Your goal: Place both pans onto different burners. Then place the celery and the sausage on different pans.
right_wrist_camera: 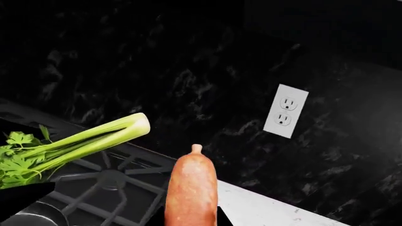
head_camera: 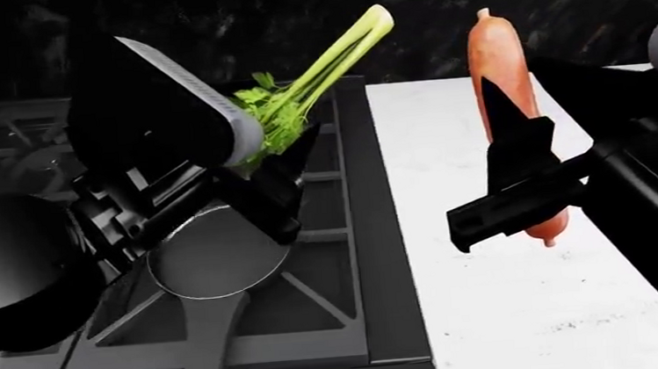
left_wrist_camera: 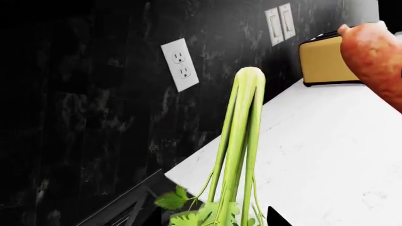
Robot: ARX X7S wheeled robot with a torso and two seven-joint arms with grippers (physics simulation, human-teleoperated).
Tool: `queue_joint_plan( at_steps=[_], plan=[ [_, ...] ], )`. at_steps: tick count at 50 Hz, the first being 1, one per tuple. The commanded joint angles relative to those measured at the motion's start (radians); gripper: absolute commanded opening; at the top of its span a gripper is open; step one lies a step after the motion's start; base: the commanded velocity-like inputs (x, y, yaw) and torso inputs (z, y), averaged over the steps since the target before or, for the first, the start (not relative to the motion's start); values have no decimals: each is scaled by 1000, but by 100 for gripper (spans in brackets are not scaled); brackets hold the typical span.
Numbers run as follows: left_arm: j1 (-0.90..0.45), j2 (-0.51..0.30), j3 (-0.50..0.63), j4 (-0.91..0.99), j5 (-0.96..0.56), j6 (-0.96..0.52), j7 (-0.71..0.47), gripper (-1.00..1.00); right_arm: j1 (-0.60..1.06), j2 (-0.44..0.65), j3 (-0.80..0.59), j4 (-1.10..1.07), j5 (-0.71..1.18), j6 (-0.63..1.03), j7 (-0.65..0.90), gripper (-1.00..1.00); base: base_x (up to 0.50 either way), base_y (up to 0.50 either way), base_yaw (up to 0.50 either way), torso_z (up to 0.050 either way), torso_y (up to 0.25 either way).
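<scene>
The left fingers [head_camera: 286, 166] pinch the celery [head_camera: 320, 71] by its leafy end, so it may slip out above the frying pan [head_camera: 217, 251], while the right fingers [head_camera: 525, 173] clamp the sausage [head_camera: 506, 82].

**Flat simulator light, deep blacks, sharp detail**

All three views are crisp renders with no motion blur or grain. The white counter [head_camera: 515, 311] is evenly bright and nearly shadowless. The black wall [right_wrist_camera: 188, 70] and stove [head_camera: 329, 325] swallow detail, so the arms merge into the dark. The celery [head_camera: 320, 71] and sausage [head_camera: 502, 65] look evenly lit and vivid. The pan [head_camera: 217, 251] shows a soft grey sheen, without hard glare. In the left wrist view the close sausage looks slightly soft. Edges show no visible bending.
</scene>
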Motion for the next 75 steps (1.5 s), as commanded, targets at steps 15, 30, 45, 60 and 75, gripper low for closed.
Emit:
queue_joint_plan(
  at_steps=[15, 30, 45, 60, 75],
  plan=[
    [22, -1, -4, -25, 33, 32, -3, -100, -9, 16, 11, 7, -25, 13, -11, -100, -2, 500, 0, 0, 0],
    [40, -12, -10, -23, 37, 49, 2, -100, -17, 19, 15, 14, -37, 12, -14, -100, -2, 500, 0, 0, 1],
    [37, -9, -9, -22, 30, 46, -6, -100, -25, 46, 27, 0, -33, 0, -11, -100, -2, 500, 0, 1, 1],
    [21, -18, -26, -51, 34, 48, -29, -100, -39, 53, 28, 22, -63, 18, -54, -100, 0, 33, 0, 0, 1],
    [31, -39, -44, -61, 44, 68, -30, -100, 115, -46, -39, 335, -131, 329, -375, -100, 0, 0, 0, 0, 0]
  ],
)
